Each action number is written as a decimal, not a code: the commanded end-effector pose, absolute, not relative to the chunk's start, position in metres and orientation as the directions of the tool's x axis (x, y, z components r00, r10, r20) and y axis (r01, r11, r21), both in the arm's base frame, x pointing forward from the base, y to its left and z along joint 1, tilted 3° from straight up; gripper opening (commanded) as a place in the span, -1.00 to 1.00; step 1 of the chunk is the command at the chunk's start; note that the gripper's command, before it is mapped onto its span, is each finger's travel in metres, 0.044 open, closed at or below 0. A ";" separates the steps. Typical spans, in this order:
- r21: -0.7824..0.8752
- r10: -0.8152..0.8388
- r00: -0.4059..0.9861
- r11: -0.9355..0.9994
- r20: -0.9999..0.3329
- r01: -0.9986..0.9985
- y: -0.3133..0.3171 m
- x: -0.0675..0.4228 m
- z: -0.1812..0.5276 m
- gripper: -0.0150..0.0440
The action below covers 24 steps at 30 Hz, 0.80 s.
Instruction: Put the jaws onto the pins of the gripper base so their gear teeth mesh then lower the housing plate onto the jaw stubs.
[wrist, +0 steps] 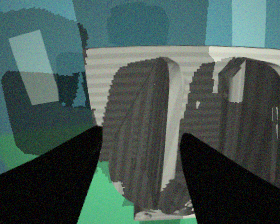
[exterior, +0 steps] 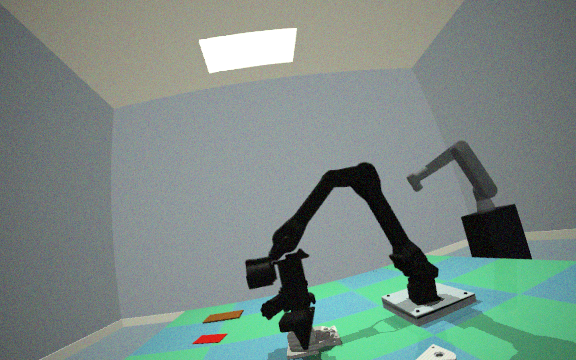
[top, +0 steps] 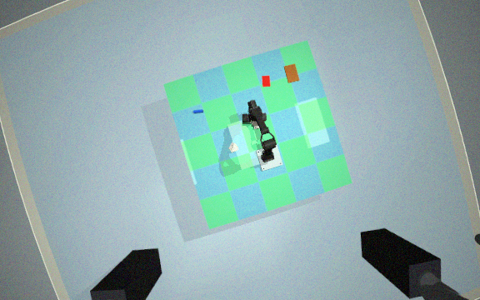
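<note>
The pale gripper base (exterior: 295,353) (wrist: 141,52) lies on the checkered mat under my gripper. Two jaws stand side by side on it in the wrist view, mostly in shadow: the left jaw (wrist: 141,117) and the right jaw (wrist: 253,125). My gripper (exterior: 306,347) (wrist: 141,136) points down and is open. Its fingertips stand on either side of the left jaw, with gaps beside it. The pins are hidden, and I cannot tell whether the gear teeth mesh. The small pale housing plate (top: 233,147) (exterior: 429,353), with a hole in it, lies apart on the mat.
A red rectangle (top: 266,81) (exterior: 210,339), a brown rectangle (top: 292,73) (exterior: 223,316) and a blue bar (top: 198,112) lie on the mat. The arm's white mounting plate (top: 272,165) (exterior: 403,309) is near the housing plate.
</note>
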<state>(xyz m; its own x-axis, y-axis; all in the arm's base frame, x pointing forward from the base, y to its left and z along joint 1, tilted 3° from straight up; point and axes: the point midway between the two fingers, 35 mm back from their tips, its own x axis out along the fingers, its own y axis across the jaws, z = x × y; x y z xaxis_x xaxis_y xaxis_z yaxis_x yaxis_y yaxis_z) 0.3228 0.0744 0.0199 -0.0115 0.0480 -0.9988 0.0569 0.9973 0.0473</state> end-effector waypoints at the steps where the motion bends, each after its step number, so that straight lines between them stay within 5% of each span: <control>1: 0.048 0.049 -0.011 0.997 -0.999 0.057 0.074 0.324 0.026 0.27; 12: 0.050 0.050 0.000 0.997 -0.999 0.065 0.072 0.325 0.082 0.27; 20: 0.051 0.051 0.002 0.995 -0.999 -0.084 0.090 0.318 0.085 0.98; 24: 0.051 0.052 0.003 0.981 -0.999 -0.186 0.102 0.312 0.087 1.00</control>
<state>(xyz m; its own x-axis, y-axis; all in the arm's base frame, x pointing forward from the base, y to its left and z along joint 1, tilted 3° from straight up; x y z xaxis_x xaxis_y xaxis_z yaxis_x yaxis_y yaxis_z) 0.3167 0.0934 0.0853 0.0015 0.0520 -0.9986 -0.1102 0.9926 0.0515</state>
